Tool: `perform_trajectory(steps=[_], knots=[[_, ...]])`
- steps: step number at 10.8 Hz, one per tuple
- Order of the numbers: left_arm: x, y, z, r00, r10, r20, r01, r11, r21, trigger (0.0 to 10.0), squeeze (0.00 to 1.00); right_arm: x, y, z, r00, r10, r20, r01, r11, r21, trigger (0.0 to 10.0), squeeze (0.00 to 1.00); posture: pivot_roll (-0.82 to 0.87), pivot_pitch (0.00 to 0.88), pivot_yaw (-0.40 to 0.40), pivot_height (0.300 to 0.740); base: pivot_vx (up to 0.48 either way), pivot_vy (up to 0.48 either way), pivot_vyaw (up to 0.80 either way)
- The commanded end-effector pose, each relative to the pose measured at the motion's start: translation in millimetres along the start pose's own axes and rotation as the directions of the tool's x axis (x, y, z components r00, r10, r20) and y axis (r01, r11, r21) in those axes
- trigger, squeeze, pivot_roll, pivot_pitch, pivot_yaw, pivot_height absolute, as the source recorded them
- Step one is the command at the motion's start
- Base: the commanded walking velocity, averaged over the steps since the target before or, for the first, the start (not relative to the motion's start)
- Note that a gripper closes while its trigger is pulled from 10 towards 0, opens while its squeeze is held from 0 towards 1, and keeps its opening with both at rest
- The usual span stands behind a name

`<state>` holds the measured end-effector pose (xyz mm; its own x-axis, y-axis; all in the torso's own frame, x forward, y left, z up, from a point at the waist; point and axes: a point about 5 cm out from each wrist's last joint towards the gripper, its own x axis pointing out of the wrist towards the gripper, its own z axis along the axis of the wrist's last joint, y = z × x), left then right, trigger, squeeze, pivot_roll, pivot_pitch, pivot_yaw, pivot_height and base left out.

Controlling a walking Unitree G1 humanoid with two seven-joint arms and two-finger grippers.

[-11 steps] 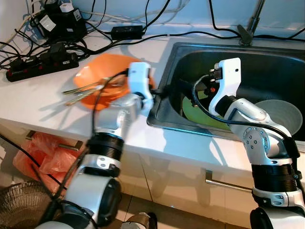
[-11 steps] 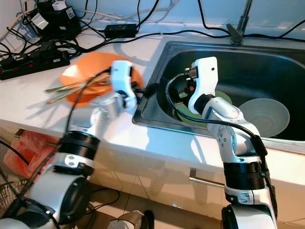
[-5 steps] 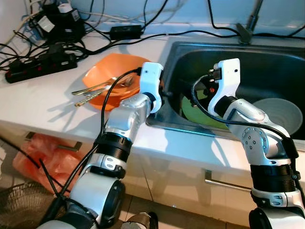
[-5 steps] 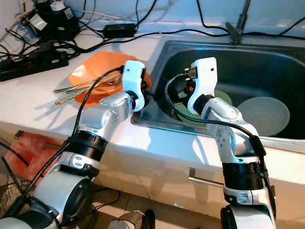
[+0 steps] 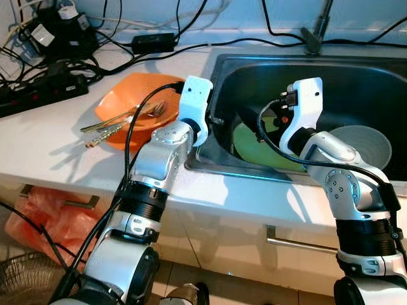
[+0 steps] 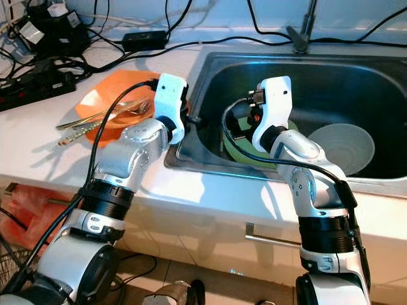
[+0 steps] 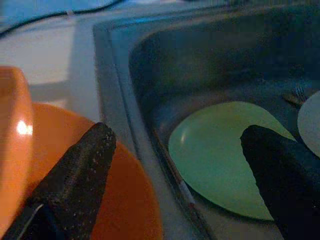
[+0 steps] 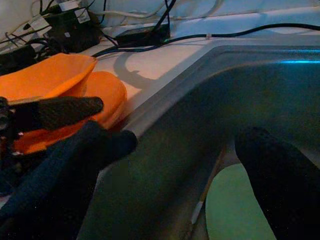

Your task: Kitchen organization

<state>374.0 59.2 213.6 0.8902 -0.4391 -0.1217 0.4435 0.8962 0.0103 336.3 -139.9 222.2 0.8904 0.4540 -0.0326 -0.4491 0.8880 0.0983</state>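
Observation:
An orange bowl [image 5: 124,105] holding chopsticks and a fork [image 5: 117,121] sits on the white counter left of the sink [image 5: 254,175], on an orange plate [image 7: 122,200]. A green plate [image 5: 254,149] lies in the sink bottom, with a pale bowl [image 5: 359,143] to its right. My left gripper [image 7: 175,165] is open over the sink's left rim, one finger above the orange plate and the other above the green plate. My right gripper [image 8: 185,165] hangs open above the sink over the green plate's left part, pointing toward the left gripper.
Power strips and tangled black cables [image 5: 44,70] crowd the counter's back left. The faucet base [image 5: 313,39] stands behind the sink. Below the counter are a drawer handle [image 5: 299,241], an orange plastic bag [image 5: 38,216] and a wire basket [image 5: 25,279].
My left gripper has moved only a little, staying at the sink's left rim. The camera has shifted a little. The right arm has held still.

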Motion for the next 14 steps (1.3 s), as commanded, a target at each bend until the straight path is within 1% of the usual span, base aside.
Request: perform_trajectory(steps=[1, 3, 4, 5, 6, 7, 8, 9, 10, 11, 12, 13, 14], knots=[[-4.1, 6.8, 4, 0.999, 0.032, 0.021, -0.033, 0.999, 0.022, 10.0, 0.0, 1.4, 1.5, 2, 1.0, 0.01, 0.006, -0.01, 1.0, -0.002, 10.0, 0.0, 0.12, 0.097, 0.134, 0.74, 0.0, 0.0, 0.0], [-10.2, 4.6, 13, 0.997, 0.027, 0.07, -0.03, 0.999, 0.041, 10.0, 0.0, 3.5, 1.7, 3, 1.0, 0.016, 0.008, -0.016, 1.0, -0.006, 10.0, 0.0, 0.12, 0.091, 0.125, 0.74, 0.0, 0.0, 0.0], [-16.1, 4.2, 21, 0.992, 0.029, 0.125, -0.037, 0.997, 0.066, 10.0, 0.0, 3.8, 1.2, 4, 1.0, 0.016, 0.008, -0.016, 1.0, -0.008, 10.0, 0.0, 0.12, 0.087, 0.12, 0.74, 0.0, 0.0, 0.0], [-17.3, 3.9, 25, 0.982, 0.034, 0.184, -0.05, 0.995, 0.081, 10.0, 0.0, 4.0, 1.0, 5, 1.0, 0.018, 0.01, -0.018, 1.0, -0.011, 10.0, 0.0, 0.13, 0.085, 0.115, 0.74, 0.0, 0.0, 0.0], [-28.4, 8.6, 35, 0.963, 0.064, 0.262, -0.093, 0.991, 0.098, 10.0, 0.0, 4.6, 0.9, 6, 1.0, 0.023, 0.011, -0.022, 1.0, -0.016, 10.0, 0.0, 0.13, 0.079, 0.109, 0.74, 0.0, 0.0, 0.0], [-37.8, 11.7, 40, 0.952, 0.082, 0.293, -0.116, 0.988, 0.098, 10.0, 0.0, 4.8, 0.5, 7, 1.0, 0.024, 0.012, -0.024, 1.0, -0.017, 10.0, 0.0, 0.13, 0.077, 0.107, 0.74, 0.0, 0.0, 0.0], [-54.3, 23.2, 44, 0.921, 0.157, 0.357, -0.201, 0.976, 0.089, 10.0, 0.0, 5.4, 0.0, 8, 0.999, 0.031, 0.013, -0.031, 0.999, -0.018, 10.0, 0.0, 0.14, 0.072, 0.102, 0.74, 0.0, 0.0, 0.0], [-73.5, 39.9, 41, 0.877, 0.23, 0.423, -0.316, 0.937, 0.147, 10.0, 0.0, 6.3, -0.1, 8, 0.999, 0.035, 0.012, -0.035, 0.999, -0.019, 10.0, 0.0, 0.14, 0.069, 0.1, 0.74, 0.0, 0.0, 0.0], [-83.0, 50.1, 36, 0.854, 0.29, 0.432, -0.388, 0.908, 0.16, 10.0, 0.0, 6.6, 0.0, 8, 0.999, 0.038, 0.011, -0.038, 0.999, -0.02, 10.0, 0.0, 0.15, 0.068, 0.099, 0.74, 0.0, 0.0, 0.0], [-98.3, 65.9, 29, 0.815, 0.372, 0.444, -0.488, 0.855, 0.179, 10.0, 0.0, 6.9, -0.3, 7, 0.999, 0.041, 0.008, -0.04, 0.999, -0.021, 10.0, 0.0, 0.16, 0.066, 0.098, 0.74, 0.0, 0.0, 0.0], [-113.5, 72.9, 24, 0.783, 0.403, 0.474, -0.542, 0.815, 0.204, 10.0, 0.0, 7.5, -0.4, 6, 0.999, 0.043, 0.006, -0.043, 0.999, -0.02, 10.0, 0.0, 0.16, 0.063, 0.097, 0.74, 0.0, 0.0, 0.0], [-119.3, 73.2, 22, 0.772, 0.4, 0.494, -0.561, 0.794, 0.235, 10.0, 0.0, 8.0, -0.2, 6, 0.999, 0.045, 0.006, -0.045, 0.999, -0.02, 10.0, 0.0, 0.16, 0.061, 0.097, 0.74, 0.0, 0.0, 0.0], [-124.5, 73.5, 18, 0.761, 0.41, 0.502, -0.575, 0.785, 0.231, 10.0, 0.0, 8.8, 0.5, 5, 0.999, 0.047, 0.006, -0.047, 0.999, -0.02, 10.0, 0.0, 0.16, 0.061, 0.096, 0.74, 0.0, 0.0, 0.0]])
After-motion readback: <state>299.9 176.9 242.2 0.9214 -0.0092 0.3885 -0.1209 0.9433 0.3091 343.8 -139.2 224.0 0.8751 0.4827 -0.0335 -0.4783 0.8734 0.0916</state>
